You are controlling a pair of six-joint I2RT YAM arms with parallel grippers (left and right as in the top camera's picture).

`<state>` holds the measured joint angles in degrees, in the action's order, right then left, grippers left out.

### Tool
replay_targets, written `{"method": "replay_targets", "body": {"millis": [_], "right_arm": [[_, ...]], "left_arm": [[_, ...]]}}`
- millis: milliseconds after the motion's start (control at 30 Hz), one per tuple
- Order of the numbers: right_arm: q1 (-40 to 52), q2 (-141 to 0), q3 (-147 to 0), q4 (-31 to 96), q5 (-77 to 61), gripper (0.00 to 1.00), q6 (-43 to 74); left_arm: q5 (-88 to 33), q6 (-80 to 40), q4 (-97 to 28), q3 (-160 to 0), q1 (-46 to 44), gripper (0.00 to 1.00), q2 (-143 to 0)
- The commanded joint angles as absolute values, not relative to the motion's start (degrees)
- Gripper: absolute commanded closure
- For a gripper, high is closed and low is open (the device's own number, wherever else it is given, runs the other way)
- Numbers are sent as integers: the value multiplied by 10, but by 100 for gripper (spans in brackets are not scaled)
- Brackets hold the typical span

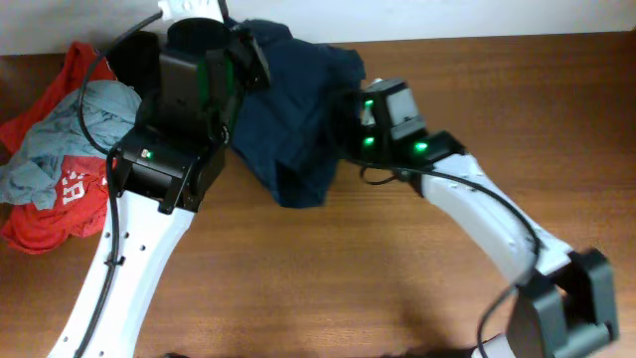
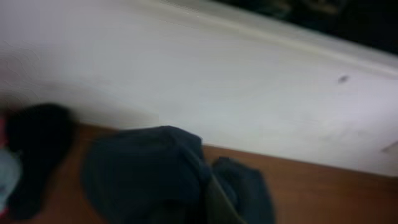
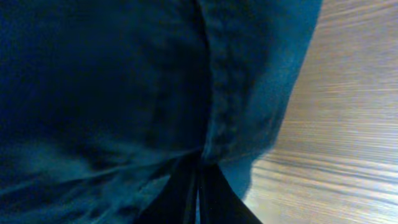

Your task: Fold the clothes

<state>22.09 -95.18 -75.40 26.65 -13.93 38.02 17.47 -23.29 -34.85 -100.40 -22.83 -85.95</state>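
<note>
Smooth brown wooden table [image 1: 328, 268] with thin grain lines, a bit shiny in the light. Plain white wall [image 2: 217, 93] right behind the far table edge, marked by one small dark speck [image 2: 342, 79]

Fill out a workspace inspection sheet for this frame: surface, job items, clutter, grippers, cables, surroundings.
Surface: wooden table, brown, no spills seen.
Job's things: navy garment, held up off the table, not folded.
Clutter: red garment with white lettering and light grey garment heaped at the left; black garment by the wall.
Grippers: right gripper pinched shut on a seamed edge of the navy garment; left gripper over the garment's back edge, wrist view blurred, state unclear.
Cables: black cable down the left arm, another along the right arm.
Surroundings: white wall behind the table; dark, blurred area beyond the wall's top edge.
</note>
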Motion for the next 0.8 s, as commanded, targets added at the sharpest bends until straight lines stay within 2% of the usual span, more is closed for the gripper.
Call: {"method": "replay_targets", "body": {"millis": [0, 167, 300, 400, 467, 767], "right_arm": [[185, -897, -753, 296, -164, 96, 327], [128, -858, -753, 351, -163, 96, 302], [88, -853, -753, 361, -163, 96, 289], [74, -854, -753, 370, -159, 96, 284], [68, -854, -753, 371, -156, 96, 275], [66, -854, -753, 384, -118, 96, 270]], "left_arm": [[213, -226, -373, -1018, -215, 78, -857], [213, -226, -434, -1018, -191, 36, -864], [213, -226, -484, -1017, -176, 15, -879], [212, -226, -518, -1016, -170, 13, -895], [201, -222, -548, -1016, -170, 7, -910], [16, -93, -648, -1016, -171, 8, -967]]}}
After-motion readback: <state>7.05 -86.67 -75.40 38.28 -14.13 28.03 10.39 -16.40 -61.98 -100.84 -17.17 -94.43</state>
